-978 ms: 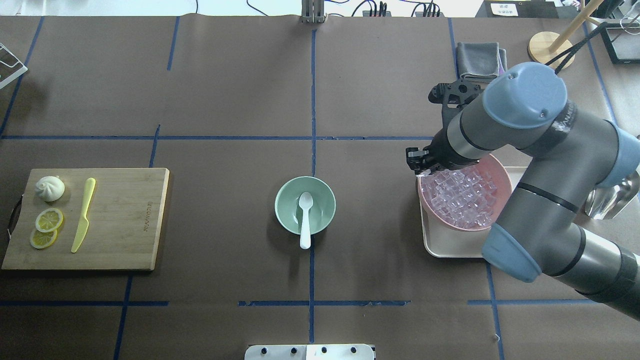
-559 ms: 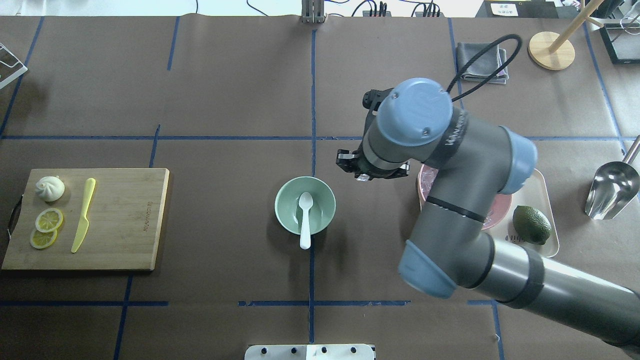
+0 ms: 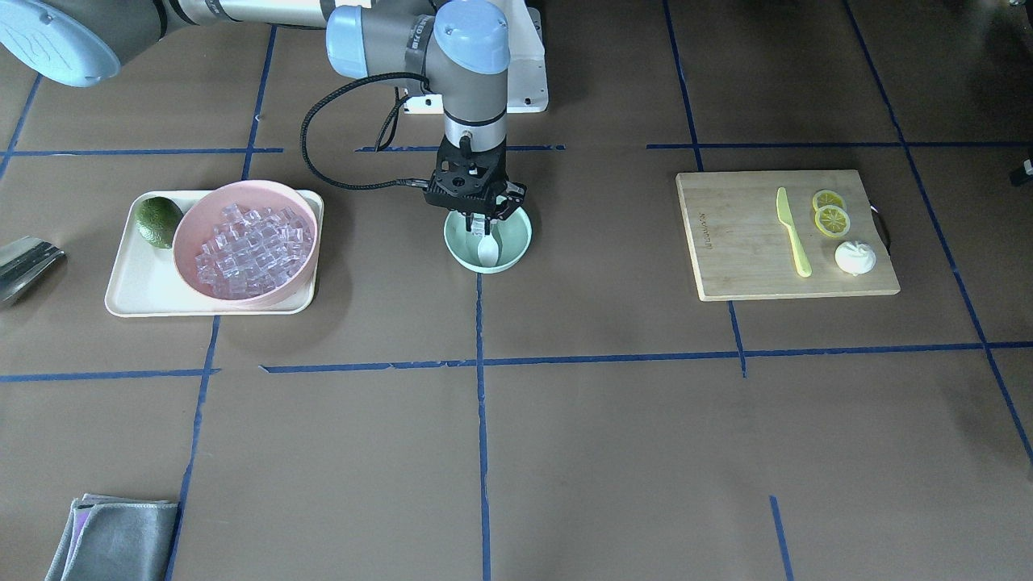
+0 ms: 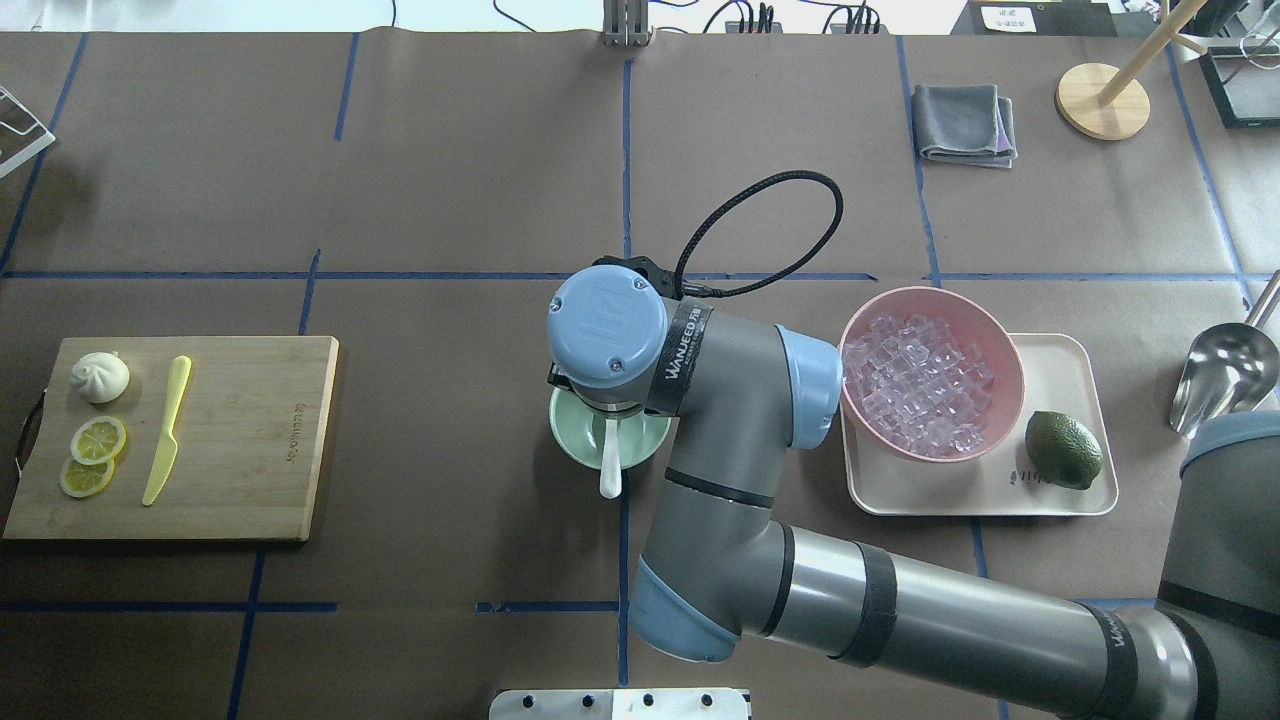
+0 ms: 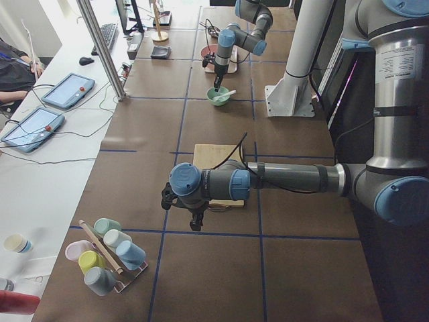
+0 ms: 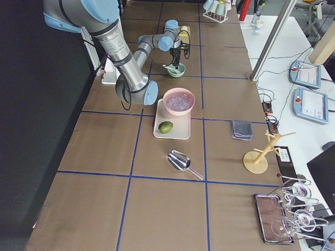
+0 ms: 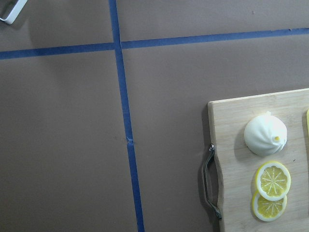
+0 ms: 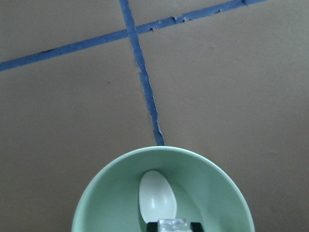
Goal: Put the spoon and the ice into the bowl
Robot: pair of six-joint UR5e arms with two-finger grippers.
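The mint-green bowl [image 3: 510,248] stands at the table's middle with the white spoon [image 3: 487,252] in it, scoop down and handle over the rim [image 4: 610,472]. My right gripper [image 3: 476,219] hangs straight down over the bowl, shut on a clear ice cube [image 8: 173,224]; the right wrist view shows the cube just above the spoon [image 8: 157,195] and the bowl [image 8: 212,188]. In the overhead view the wrist hides the gripper. More ice [image 3: 246,248] fills the pink bowl [image 4: 1008,350]. My left gripper [image 5: 194,223] shows only in the exterior left view; it is open.
The pink bowl and an avocado [image 4: 1063,449] sit on a cream tray [image 4: 1060,500]. A cutting board [image 4: 250,440] holds a yellow-green knife [image 4: 165,432], lemon slices and a bun. A metal scoop [image 4: 1225,378] and a grey cloth [image 4: 962,122] lie farther right.
My right arm has swung left from the pink bowl of ice to above the mint bowl. The spoon and bowl have not moved.
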